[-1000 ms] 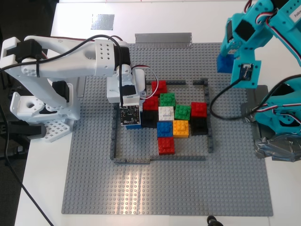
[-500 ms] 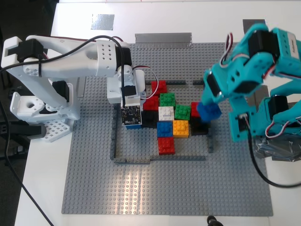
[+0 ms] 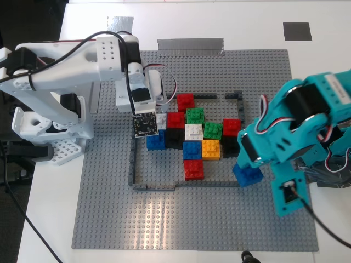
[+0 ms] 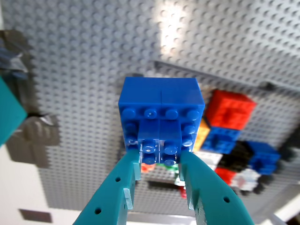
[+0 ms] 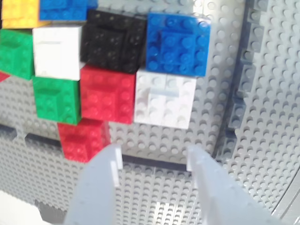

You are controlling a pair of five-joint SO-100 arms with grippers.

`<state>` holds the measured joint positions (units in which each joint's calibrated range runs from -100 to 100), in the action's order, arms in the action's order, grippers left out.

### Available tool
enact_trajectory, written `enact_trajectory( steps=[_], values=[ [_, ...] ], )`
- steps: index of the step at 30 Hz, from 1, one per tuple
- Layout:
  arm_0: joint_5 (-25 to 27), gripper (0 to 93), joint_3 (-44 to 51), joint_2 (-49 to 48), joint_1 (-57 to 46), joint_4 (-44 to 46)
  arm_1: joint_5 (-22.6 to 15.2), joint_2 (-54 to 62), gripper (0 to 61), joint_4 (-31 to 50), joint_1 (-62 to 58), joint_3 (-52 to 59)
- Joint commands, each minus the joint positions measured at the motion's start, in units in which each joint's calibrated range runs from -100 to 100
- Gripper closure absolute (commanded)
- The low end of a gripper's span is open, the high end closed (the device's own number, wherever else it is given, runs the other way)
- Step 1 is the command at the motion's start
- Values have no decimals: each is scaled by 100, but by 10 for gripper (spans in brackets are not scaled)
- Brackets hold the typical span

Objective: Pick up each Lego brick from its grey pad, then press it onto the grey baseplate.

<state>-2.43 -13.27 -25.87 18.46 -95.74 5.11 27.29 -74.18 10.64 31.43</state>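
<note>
The teal first gripper (image 4: 159, 185) now pinches the small blue plastic Lego brick (image 3: 247, 174) high over the big grey studded baseplate (image 3: 109, 219), by the frame corner (so pressing's still to come). White second gripper (image 5: 154, 161), jaws spread, has backed off the just-placed white brick (image 5: 165, 101).

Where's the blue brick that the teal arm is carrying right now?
The blue brick is in my first gripper, at the frame's lower corner on the exterior view's right.

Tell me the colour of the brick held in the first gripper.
Blue. The Lego brick sits between my first gripper's teal fingers, clearest in the first wrist view.
</note>
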Motion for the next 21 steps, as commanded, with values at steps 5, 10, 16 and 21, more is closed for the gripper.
enact_trajectory(
  steps=[5, 10, 16, 21],
  values=[
    [-956, 927, 907, 896, -72, -426, -161, 962, 581, -1053, 1298, -1405],
    [-1073, 927, 997, 939, -145, 13, -142, 645, 612, -1199, 2110, -2010],
    [-1073, 927, 979, 947, -392, 794, -157, 464, 612, -1533, 3169, -2326],
    [-1068, 927, 699, 1102, -486, 1161, -69, 293, 612, -1655, 3837, -2290]
  ],
)
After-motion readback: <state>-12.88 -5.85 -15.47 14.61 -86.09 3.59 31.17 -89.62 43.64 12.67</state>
